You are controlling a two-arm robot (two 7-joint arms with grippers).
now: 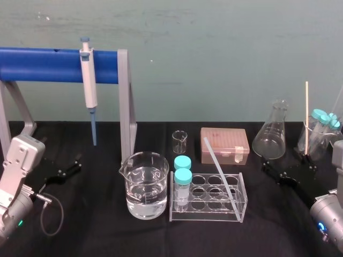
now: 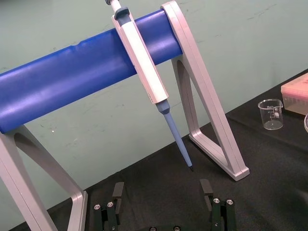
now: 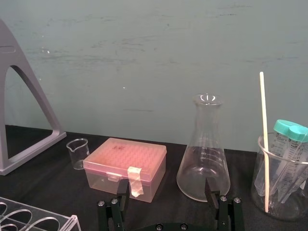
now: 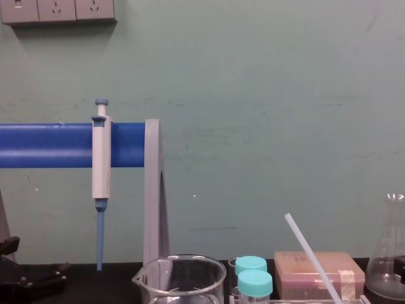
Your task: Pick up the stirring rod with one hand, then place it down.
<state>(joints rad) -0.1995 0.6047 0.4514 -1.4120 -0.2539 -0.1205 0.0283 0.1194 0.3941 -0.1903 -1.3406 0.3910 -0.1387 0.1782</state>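
Two sets of jaws wide open, empty: left gripper (image 2: pixel 161 192), right gripper (image 3: pixel 166 188) | stirring rod (image 1: pixel 220 174) slants from rack (image 1: pixel 209 219), lower centre | I'd pinch its free upper shaft squarely.

pipette (image 1: pixel 89 80) hanging | beaker (image 1: pixel 143 161) (water inside) | flask (image 1: pixel 270 136) upright | pink box (image 1: pixel 225 144)

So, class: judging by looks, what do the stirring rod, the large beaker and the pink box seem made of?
The stirring rod: milky and translucent, so plastic or frosted glass. The large beaker: clear, glossy, liquid visible through it, likely glass. The pink box: tinted, translucent, matte, probably plastic.
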